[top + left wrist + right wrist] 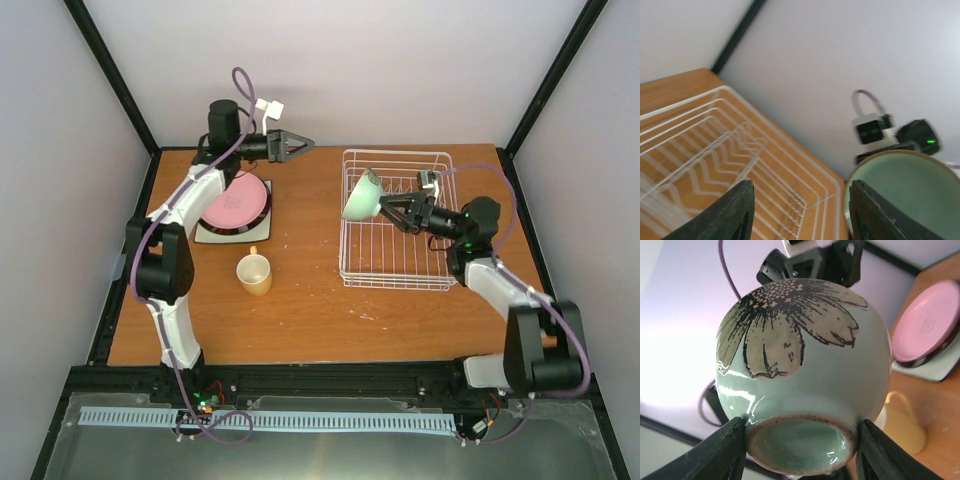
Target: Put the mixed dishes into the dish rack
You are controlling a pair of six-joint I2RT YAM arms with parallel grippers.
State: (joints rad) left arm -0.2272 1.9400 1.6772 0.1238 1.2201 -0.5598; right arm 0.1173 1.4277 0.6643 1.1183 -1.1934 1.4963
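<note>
Right gripper [392,208] is pinching the green bowl [362,196], one finger on each side of the foot ring. The right wrist view is showing this plainly: black fingers [724,452] are pressing both sides of the ring, the foot is facing the camera, and the flower print is on top. The bowl is tipped on its side with its mouth pointing toward 10 o'clock, away from the right arm. It is held well above the 9 o'clock side of the dish rack [400,255], over the left wires. It is not touching the wires but hanging clear above them. Gripping the foot ring is probably leaving the rim free to slide between the prongs, and the sideways tilt is likely meant for draining.

Left gripper [292,147] is hanging at 11 o'clock on the table [330,300] and pointing toward 3 o'clock. Its fingers are spread and nothing is between them. Its camera is looking across at the rack and into the bowl's mouth [905,192], and it is moving, clear of the rack.

Left to load:
- the plate stack at 9 o'clock, with the pink plate [236,203] on top, a black-rimmed plate [258,220] under it and the white square plate [212,236] at the bottom
- the yellow mug [254,272] at 5 o'clock of the stack, upright and near it but apart

The rack is holding no other dishes, so the task is looking early.
</note>
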